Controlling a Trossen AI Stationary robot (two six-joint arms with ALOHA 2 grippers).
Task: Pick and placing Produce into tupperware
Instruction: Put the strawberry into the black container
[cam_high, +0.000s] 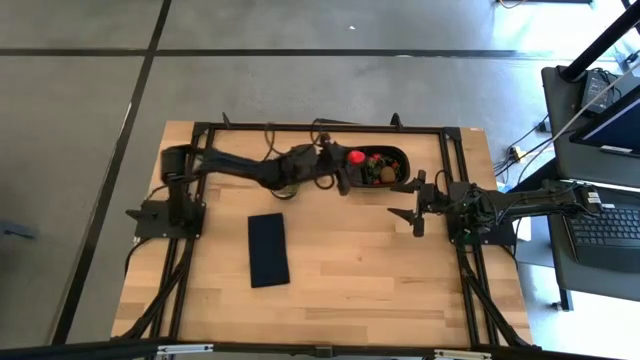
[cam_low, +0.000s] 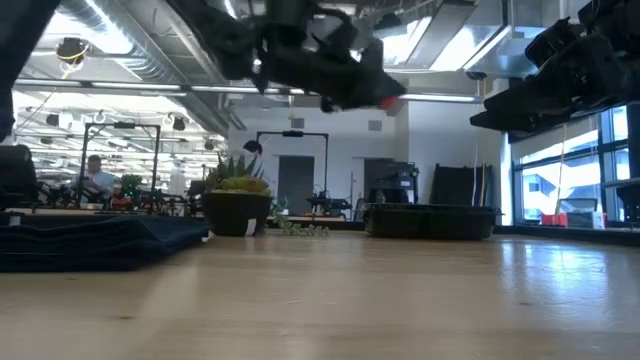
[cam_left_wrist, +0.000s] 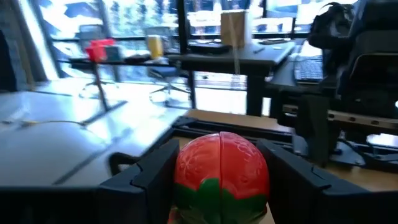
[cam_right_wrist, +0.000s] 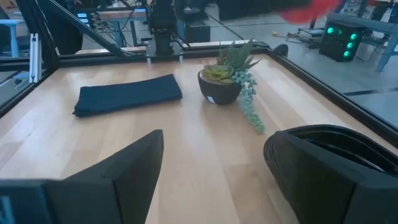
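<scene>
floor (cam_high: 330, 25): grey concrete w/ dark lines | windows (cam_low: 565, 185): bright daylight | desk (cam_high: 600, 160): w/ laptop

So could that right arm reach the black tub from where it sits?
Probably yes: the right gripper, open, hangs just beside the tupperware, with bare table between. The left gripper, holding a strawberry, crowds the tub's other end.

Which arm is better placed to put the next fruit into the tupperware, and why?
The left. The left gripper is shut on a red strawberry, raised beside the tupperware. The right gripper waits open and empty nearby.
</scene>
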